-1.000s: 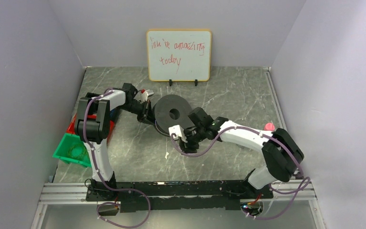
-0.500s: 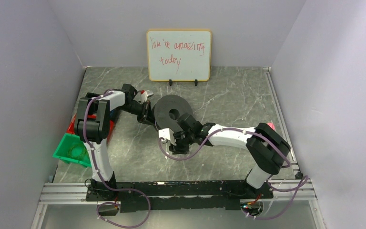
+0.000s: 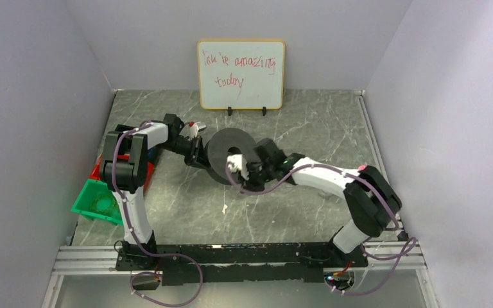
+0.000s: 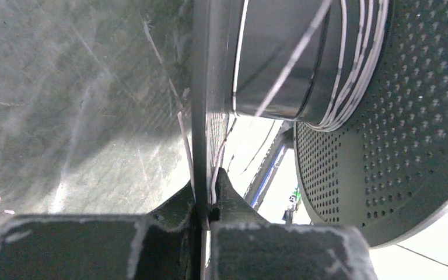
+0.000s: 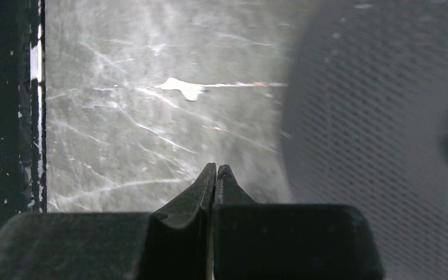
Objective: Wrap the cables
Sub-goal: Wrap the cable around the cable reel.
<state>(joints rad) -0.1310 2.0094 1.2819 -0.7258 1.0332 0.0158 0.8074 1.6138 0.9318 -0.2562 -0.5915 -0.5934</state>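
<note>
Presently left gripper (image 4: pixel 205 192) clamps the thin flange of the spool (image 4: pixel 385 146); cables (image 4: pixel 350 64) wound around its core. Right gripper (image 5: pixel 216 175) fully closed beside the spool; any pinched cable cannot be made out.

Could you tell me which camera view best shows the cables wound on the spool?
The left wrist view: white cables circle the spool core up close. The top view shows only its flange; the right wrist, a blurred flange.

Black spool (image 3: pixel 224 142) mid-worktop, holed face turned upward. Left claw (image 3: pixel 200 156) at its left rim; right claw (image 3: pixel 246 183) at its near side. Whiteboard (image 3: pixel 241 74) stands at far edge. Green bin (image 3: pixel 85 204) and red bin (image 3: pixel 95 171) at left edge.
</note>
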